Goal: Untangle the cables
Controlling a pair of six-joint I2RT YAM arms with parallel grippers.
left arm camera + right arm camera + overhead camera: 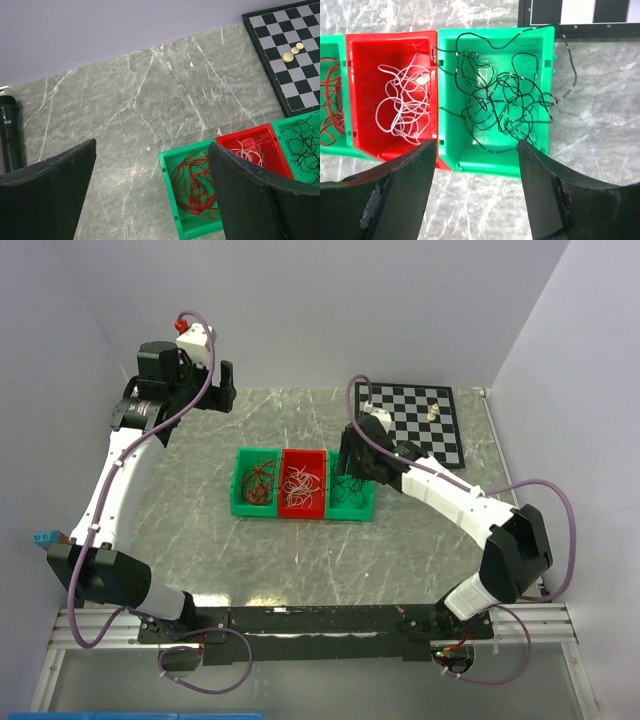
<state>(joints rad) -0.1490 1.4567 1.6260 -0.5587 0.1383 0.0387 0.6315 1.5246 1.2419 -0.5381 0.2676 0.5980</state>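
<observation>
The cables lie as three bunches in three bins side by side. Red-brown cables [196, 185] fill the left green bin [240, 508]. White cables [402, 107] lie in the red bin [367, 57]. Black cables [505, 100] lie in the right green bin [490, 167], and one strand hangs over its right rim onto the table. My right gripper [476, 145] hovers open just above that bin's near edge, holding nothing. My left gripper [152, 146] is raised high at the back left, open and empty, looking down on the bins.
A chessboard [420, 420] with a few pale pieces [433, 412] lies at the back right, just beyond the right green bin. A black cylinder [9, 132] stands at the left of the table. Walls close in the back and both sides.
</observation>
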